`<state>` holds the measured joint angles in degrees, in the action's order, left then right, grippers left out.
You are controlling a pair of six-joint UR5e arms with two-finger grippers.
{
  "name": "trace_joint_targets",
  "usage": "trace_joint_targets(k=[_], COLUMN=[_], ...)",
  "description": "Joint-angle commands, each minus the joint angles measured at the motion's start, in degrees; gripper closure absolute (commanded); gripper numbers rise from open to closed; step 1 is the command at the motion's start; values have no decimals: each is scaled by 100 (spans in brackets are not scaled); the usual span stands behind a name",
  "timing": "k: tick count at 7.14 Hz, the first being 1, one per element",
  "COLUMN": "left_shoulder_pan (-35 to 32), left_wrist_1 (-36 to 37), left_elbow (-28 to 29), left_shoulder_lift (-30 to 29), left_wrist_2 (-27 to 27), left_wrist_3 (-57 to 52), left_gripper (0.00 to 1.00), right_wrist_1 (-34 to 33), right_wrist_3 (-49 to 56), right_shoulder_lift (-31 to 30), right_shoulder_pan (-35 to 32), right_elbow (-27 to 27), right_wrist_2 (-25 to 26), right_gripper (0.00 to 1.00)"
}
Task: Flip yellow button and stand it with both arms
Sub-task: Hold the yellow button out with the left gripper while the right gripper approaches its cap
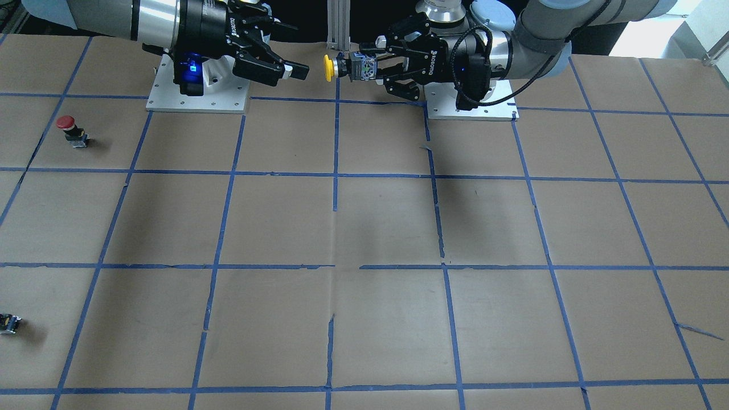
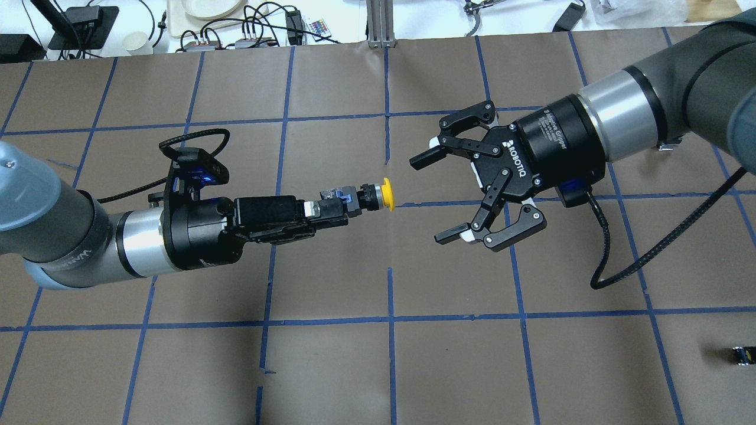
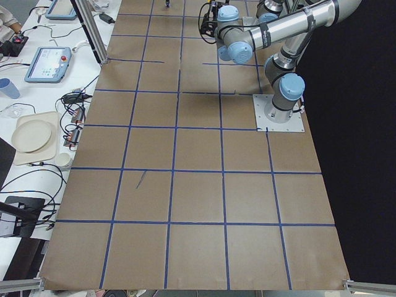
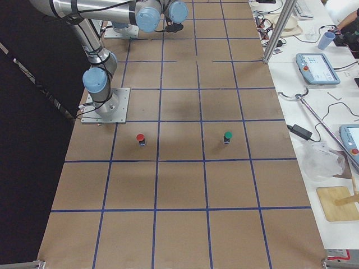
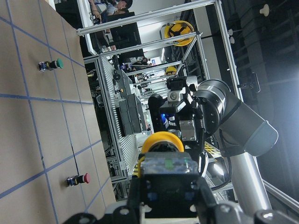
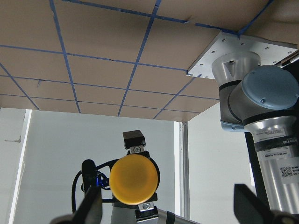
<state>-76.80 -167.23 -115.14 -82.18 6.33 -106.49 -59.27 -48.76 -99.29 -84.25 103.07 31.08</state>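
Observation:
The yellow button point(image 2: 387, 195) is held in the air, lying level, its yellow cap pointing at my right gripper. My left gripper point(image 2: 338, 210) is shut on its black and grey body point(image 2: 348, 198). My right gripper point(image 2: 426, 200) is wide open and empty, a short gap from the cap, facing it. In the front view the button point(image 1: 328, 68) sits in my left gripper point(image 1: 357, 67), and my right gripper point(image 1: 293, 50) is to its left. The right wrist view shows the cap point(image 6: 133, 179) head-on between its fingers point(image 6: 91, 207). The left wrist view shows the cap point(image 5: 162, 142) from behind.
A red-capped button point(image 1: 67, 128) stands on the brown table point(image 1: 364, 228) on my right side. A green-capped button point(image 4: 228, 137) stands farther out. The red-capped button's black-and-yellow body shows at the top view's right edge. Both arm bases point(image 1: 196, 91) are at the back.

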Motion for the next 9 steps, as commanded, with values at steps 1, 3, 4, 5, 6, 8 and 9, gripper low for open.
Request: trace_joint_targets(k=[1, 3, 4, 5, 6, 8, 9], left_shoulder_pan=[-2, -28, -19, -28, -28, -28, -19], left_wrist_1=[-2, -11, -11, -11, -20, -11, -11], left_elbow=[0, 0, 0, 0, 0, 0, 0], left_shoulder_lift=[0, 9, 18, 18, 18, 18, 18], left_wrist_2=[0, 0, 0, 0, -9, -9, -9], left_wrist_3=[-64, -108, -108, -108, -108, -108, -108], left_gripper=[86, 86, 86, 86, 86, 86, 86], right_wrist_1=[-50, -67, -68, -59, -67, -242, -304], right_wrist_3=[16, -10, -10, -10, -28, -28, -19], right_shoulder_lift=[41, 67, 85, 85, 85, 129, 155], right_shoulder_pan=[-284, -329, -347, -364, -364, -364, -364], right_elbow=[107, 108, 116, 116, 108, 108, 125], right_wrist_2=[-162, -374, -479, -497, -497, -733, -743], right_gripper=[1, 1, 1, 1, 1, 1, 1])
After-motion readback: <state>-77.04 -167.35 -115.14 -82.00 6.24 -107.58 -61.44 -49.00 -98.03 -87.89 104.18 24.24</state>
